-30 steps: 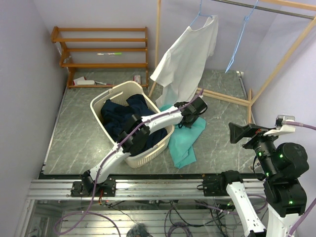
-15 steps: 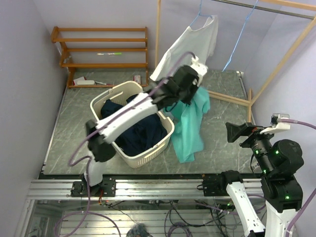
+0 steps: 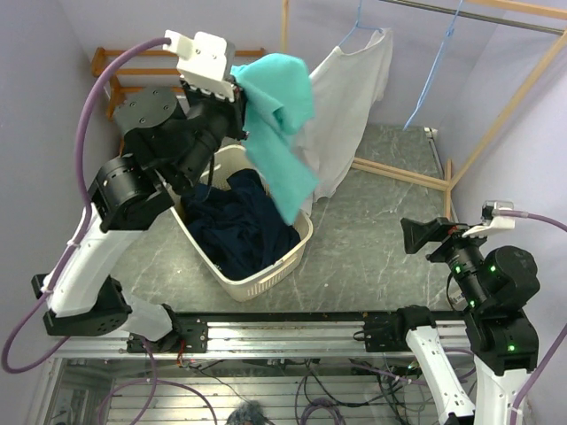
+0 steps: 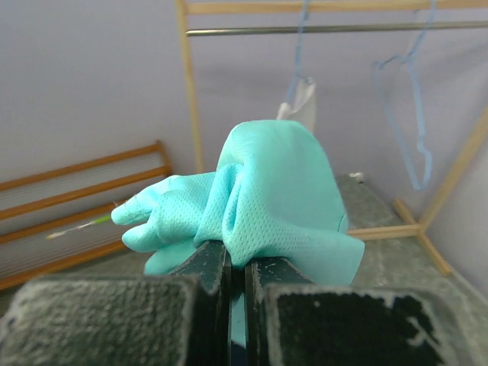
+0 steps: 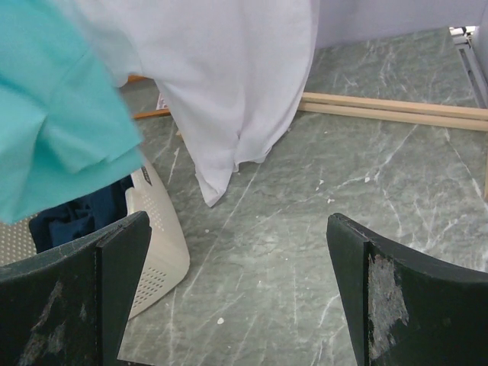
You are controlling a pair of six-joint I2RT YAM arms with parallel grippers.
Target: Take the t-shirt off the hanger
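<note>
While its fingers [image 4: 217, 268] are pressed together on a fold of cloth, the left gripper [image 3: 237, 104] holds a teal shirt [image 3: 282, 119] raised high, above the far rim of the basket [image 3: 266, 282]. Teal shirt: mesh-textured, bunched at the pinch in the left wrist view, hanging from there in a long tapering drape whose lower tip reaches down over the basket's right side. Basket: cream plastic, perforated walls, standing on the grey marbled table [image 3: 390, 239] and holding dark navy clothes [image 3: 239, 230]. White t-shirt [image 3: 350, 106]: on a light blue hanger [image 3: 361, 25] at the rail [image 3: 461, 12], just behind the teal shirt; it hangs askew with the collar at the hook, loose folds and a pointed lower hem close to the table. Second blue hanger [image 3: 431, 71]: bare, on the same rail to the right. Wooden shelf rack [image 3: 115, 97]: at the back left wall. Right gripper [image 5: 236, 290]: jaws spread wide and holding nothing, held near the table's right side, well apart from both shirts.
</note>
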